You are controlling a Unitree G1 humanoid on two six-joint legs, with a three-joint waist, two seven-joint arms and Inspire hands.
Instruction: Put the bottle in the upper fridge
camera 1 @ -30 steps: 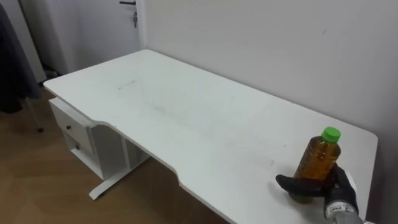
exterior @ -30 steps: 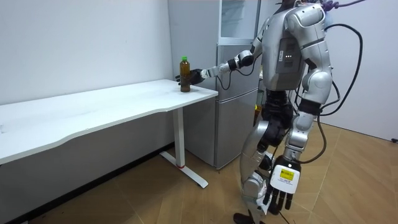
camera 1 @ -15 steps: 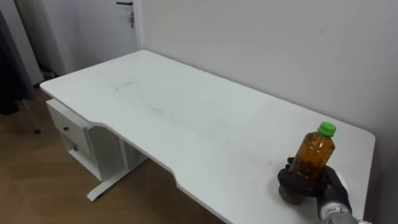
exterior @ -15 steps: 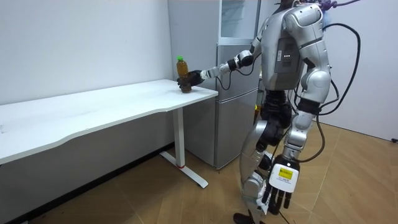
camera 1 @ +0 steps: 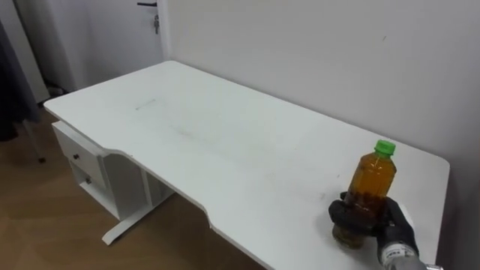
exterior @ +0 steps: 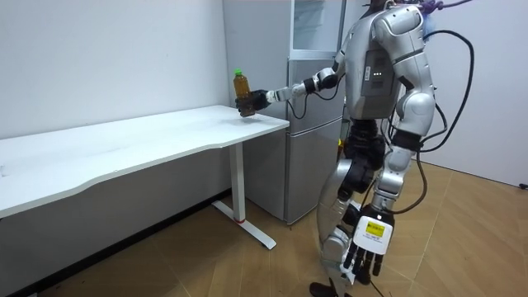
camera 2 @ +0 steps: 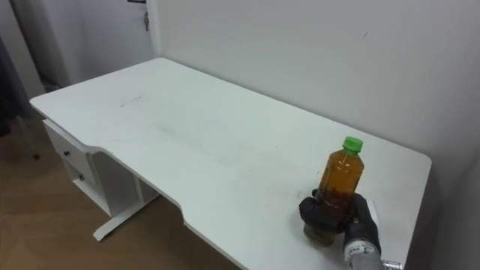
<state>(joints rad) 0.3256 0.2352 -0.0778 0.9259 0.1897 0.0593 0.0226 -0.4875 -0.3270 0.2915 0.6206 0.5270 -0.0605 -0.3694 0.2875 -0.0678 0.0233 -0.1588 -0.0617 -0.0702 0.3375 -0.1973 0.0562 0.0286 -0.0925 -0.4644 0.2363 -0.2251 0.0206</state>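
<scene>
1. Stands at the end of a white table (exterior: 124, 140) in the room view, with a grey fridge (exterior: 307, 165) just beside that end at 3 o'clock, and reaches the right arm out over the table's corner.
2. Grips the bottle (camera 1: 369, 187) in the right hand (camera 1: 365, 222), at about 4 o'clock in the eye views, with dark fingers and thumb curled round the lower body from both sides.
3. Holds it tilted, amber-filled, with the green cap at 12 o'clock above the hand.
4. Carries it over the table's corner next to the pale wall (camera 1: 300, 45). Appears in the room view to have the base just clear of the tabletop. Cannot tell from the eye views whether it touches.
5. Lets the left hand (exterior: 367, 252) hang low beside the leg, at about 5 o'clock in the room view, with fingers straight, loosely together, pointing down and holding nothing.
6. Looks across the bare tabletop to a white drawer unit (camera 1: 82, 161) under the far end at 8 o'clock, above a wooden floor (camera 1: 45, 225).
7. Catches a door (camera 1: 146, 22) with a dark handle at 11 o'clock, well apart from the bottle.
</scene>
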